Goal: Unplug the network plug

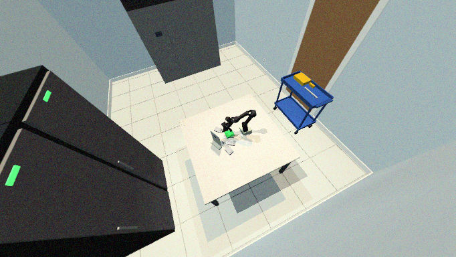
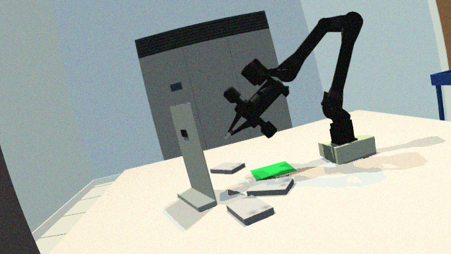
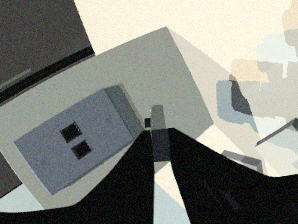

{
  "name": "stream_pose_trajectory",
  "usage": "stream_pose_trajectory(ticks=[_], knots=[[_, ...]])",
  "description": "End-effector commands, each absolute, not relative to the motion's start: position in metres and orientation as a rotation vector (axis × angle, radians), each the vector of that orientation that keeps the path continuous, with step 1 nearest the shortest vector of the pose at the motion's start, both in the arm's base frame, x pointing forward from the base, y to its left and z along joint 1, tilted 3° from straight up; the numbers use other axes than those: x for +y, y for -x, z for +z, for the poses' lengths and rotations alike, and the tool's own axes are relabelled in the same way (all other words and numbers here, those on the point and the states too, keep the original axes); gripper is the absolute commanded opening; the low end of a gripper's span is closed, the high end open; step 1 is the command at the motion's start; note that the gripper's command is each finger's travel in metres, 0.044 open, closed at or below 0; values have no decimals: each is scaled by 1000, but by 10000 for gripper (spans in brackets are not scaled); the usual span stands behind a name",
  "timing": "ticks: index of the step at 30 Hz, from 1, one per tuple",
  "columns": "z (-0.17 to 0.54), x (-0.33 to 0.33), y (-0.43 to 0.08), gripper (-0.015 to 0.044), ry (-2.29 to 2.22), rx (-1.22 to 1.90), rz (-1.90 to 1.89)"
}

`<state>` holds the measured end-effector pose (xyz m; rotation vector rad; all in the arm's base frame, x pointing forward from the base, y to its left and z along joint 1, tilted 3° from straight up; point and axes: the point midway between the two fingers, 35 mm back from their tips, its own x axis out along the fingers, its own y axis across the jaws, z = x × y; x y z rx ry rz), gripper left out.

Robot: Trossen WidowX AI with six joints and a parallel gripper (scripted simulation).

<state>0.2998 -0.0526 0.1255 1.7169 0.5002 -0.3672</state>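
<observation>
The small grey plug (image 3: 158, 118) (image 2: 227, 135) is between the fingertips of my gripper (image 3: 158, 136) (image 2: 229, 133), which is shut on it. The plug is out of the socket, in the air, tilted downward. The upright grey panel (image 2: 195, 155) (image 1: 215, 138) stands to the left in the exterior view, with its dark socket opening (image 2: 184, 133) empty. The bright green marked square (image 2: 274, 170) (image 1: 229, 134) lies on the table, lower than the gripper and to its right in the exterior view. The thin tab cannot be made out.
Three flat grey blocks lie about the green square: one to its left, one in front (image 2: 272, 187) and one nearer the camera (image 2: 250, 209). The panel's foot (image 2: 195, 198) rests on the table (image 2: 330, 215). The arm's base (image 2: 355, 149) stands at the right.
</observation>
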Motion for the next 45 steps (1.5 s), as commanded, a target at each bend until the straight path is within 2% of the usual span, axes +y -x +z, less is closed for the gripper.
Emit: stream_pose_trajectory(ticks=[1,20,45], knots=[[115,-52,-289,0,-1714,504,-462],[69,-64,-214,0,-1533,501,-976],[36,-66,-217,0,-1530,501,-980]])
